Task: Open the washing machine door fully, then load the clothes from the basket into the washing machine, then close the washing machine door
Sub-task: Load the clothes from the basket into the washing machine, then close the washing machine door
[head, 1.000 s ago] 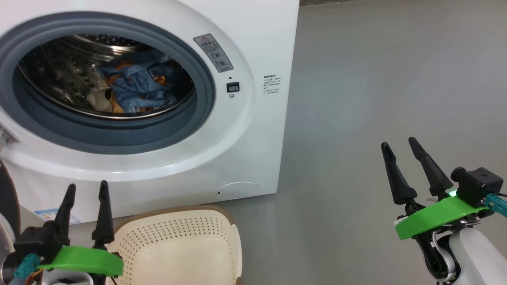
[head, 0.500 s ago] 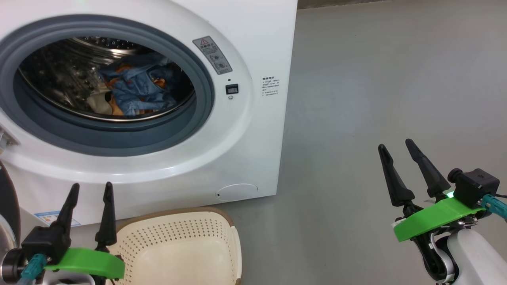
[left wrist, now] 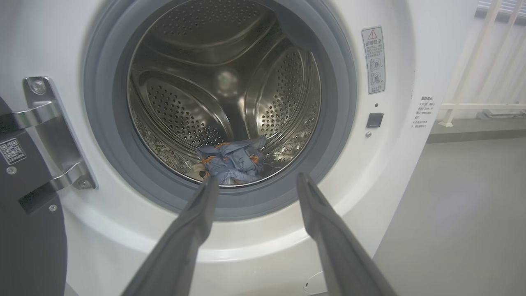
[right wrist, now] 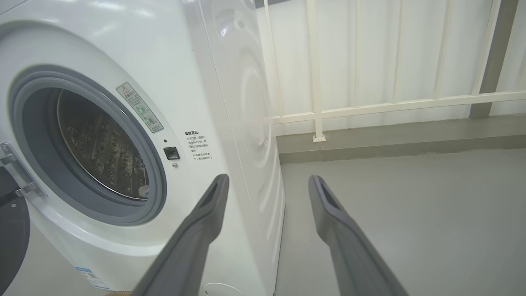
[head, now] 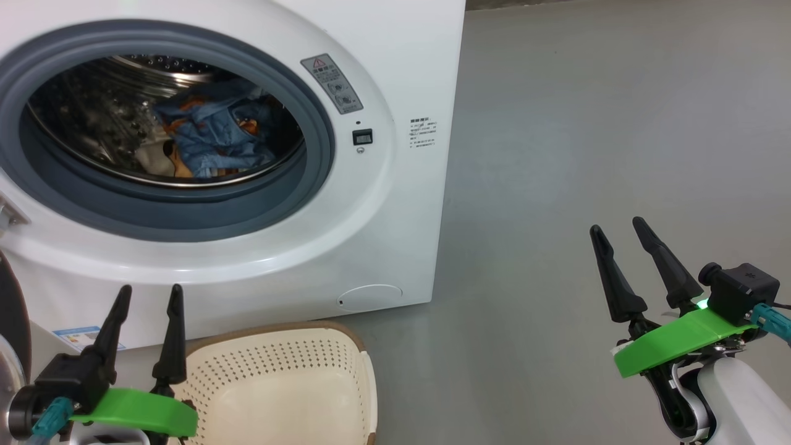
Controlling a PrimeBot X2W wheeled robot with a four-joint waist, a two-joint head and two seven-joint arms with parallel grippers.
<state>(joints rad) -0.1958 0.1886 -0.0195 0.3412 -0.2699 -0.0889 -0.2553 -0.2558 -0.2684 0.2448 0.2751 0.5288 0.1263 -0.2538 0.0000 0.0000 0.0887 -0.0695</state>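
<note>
Light-blue printed clothes lie inside the white front-loading washing machine at 11 o'clock, the cream perforated plastic basket looks empty, and the left gripper, holding still, and the right gripper both gape wide with nothing held, so the glossy black-rimmed door at 9 o'clock awaits closing.

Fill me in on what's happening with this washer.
The robot is doing laundry. The washing machine door stands open at the left, and the clothes lie in the drum of the washing machine. The basket in front shows no clothes in its visible part. Both grippers are open and empty: the left gripper hovers beside the basket, the right gripper over the floor to the machine's right. Closing the door is what remains.
</note>
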